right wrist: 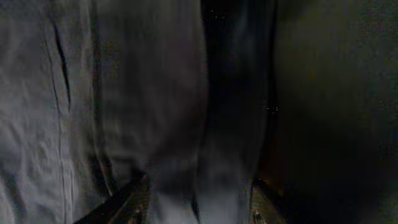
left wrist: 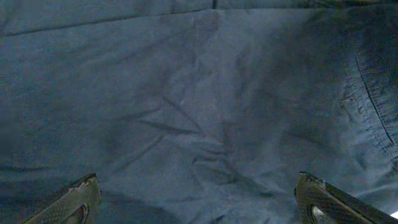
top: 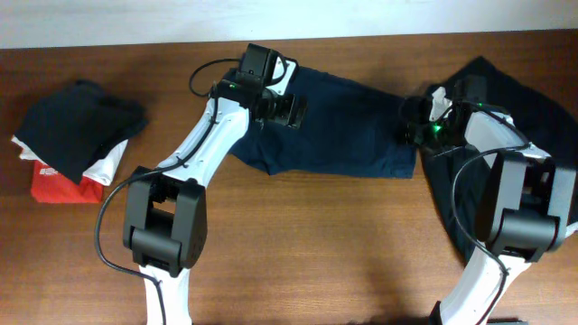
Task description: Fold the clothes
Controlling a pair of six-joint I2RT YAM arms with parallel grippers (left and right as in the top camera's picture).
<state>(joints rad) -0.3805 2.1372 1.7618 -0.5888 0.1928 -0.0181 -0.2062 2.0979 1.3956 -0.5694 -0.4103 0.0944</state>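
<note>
- The table (top: 316,244) is brown wood with a lengthwise grain, and it fills almost the whole overhead view.
- A pale strip (top: 108,23) of wall or floor runs beyond the table's far edge.
- A small pile sits near the table's left edge, toward the far-left corner.
- On top of the pile is a dark folded cloth (top: 81,126).
- A white cloth (top: 107,167) peeks out beneath it on the near side.
- At the bottom lies a flat red item (top: 59,188), touching the table; what it is cannot be told.
</note>
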